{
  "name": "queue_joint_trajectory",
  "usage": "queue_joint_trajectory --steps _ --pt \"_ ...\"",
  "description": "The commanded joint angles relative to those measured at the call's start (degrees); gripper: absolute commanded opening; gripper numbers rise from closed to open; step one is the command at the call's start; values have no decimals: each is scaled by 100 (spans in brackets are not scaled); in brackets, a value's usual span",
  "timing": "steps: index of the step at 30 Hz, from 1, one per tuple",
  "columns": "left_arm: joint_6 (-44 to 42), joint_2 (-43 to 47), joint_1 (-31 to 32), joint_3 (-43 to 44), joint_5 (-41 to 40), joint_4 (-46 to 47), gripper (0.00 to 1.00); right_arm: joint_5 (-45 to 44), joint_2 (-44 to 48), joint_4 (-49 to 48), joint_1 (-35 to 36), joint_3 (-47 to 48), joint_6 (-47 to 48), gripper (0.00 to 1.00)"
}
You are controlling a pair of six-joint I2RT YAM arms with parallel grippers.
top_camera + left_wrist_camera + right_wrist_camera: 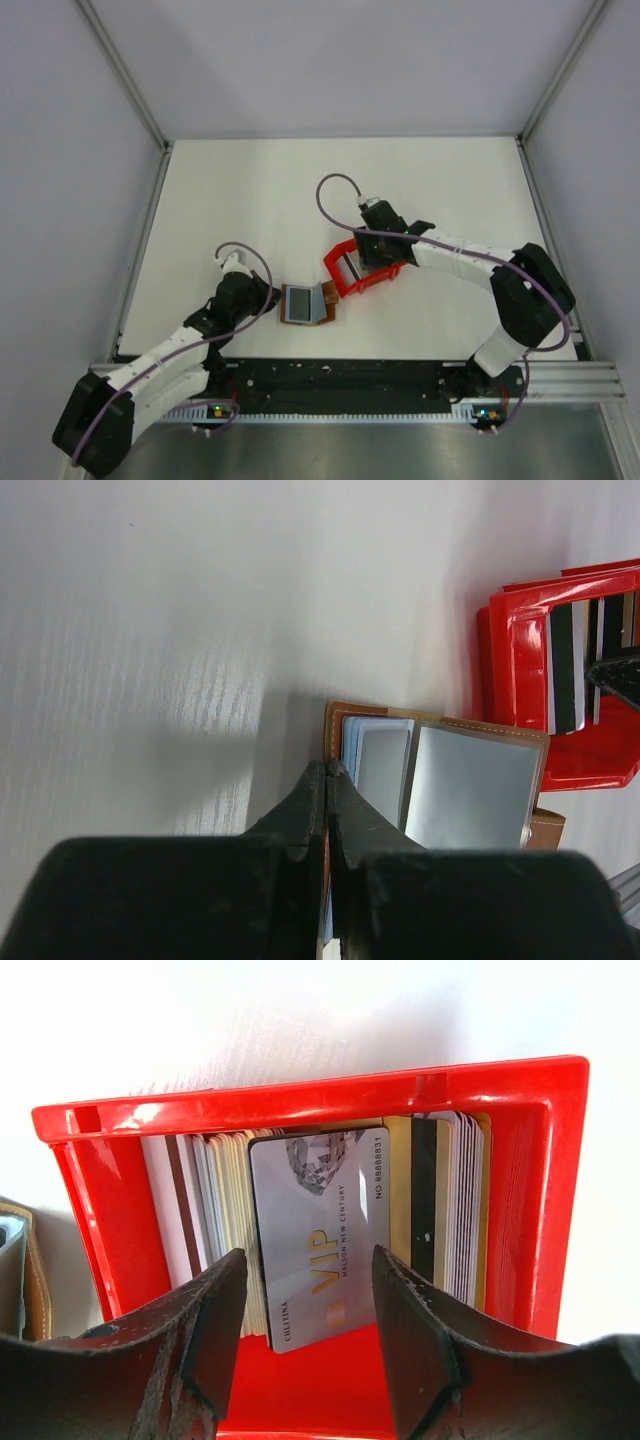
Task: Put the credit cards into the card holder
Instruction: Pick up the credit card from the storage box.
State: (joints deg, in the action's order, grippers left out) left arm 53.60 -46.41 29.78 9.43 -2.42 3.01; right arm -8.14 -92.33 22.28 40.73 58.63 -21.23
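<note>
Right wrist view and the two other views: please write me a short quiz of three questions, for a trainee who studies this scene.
1. True or false: the brown leather-like card holder lies folded shut.
2. Where is the silver plastic VIP card? A: lying flat in the red plastic bin. B: inside the card holder. C: under the card holder.
3. Fill in the word: the right arm's fingers stand ___, one on each side of the VIP card.

Key: 1 false, it lies open with its grey pockets showing; 2 A; 3 open.
</note>
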Motion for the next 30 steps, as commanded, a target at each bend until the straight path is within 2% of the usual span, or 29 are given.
queue_joint_trajectory --steps 1,5,8,15,17,27,28,30 --pt "-43 -34 10 94 -40 192 0 716 -179 -189 -284 298 -30 52" --pt "-61 -35 10 94 -31 200 0 1095 -189 -277 -355 237 -13 38" --pt "-61 -43 10 103 -40 200 0 1245 -118 -338 -364 210 -12 19" --pt "-61 -61 2 103 -13 227 0 1526 189 -532 -434 78 -47 8" --pt "-61 -78 10 103 -13 227 0 1648 207 -558 -469 61 -39 0" --pt "-69 -113 10 111 31 280 0 2528 -100 -734 -487 87 -82 0" --pt "-69 -105 10 112 39 288 0 2615 -127 -752 -478 96 -83 5" --pt "-78 -114 10 112 31 297 0 2738 -171 -795 -487 122 -100 5"
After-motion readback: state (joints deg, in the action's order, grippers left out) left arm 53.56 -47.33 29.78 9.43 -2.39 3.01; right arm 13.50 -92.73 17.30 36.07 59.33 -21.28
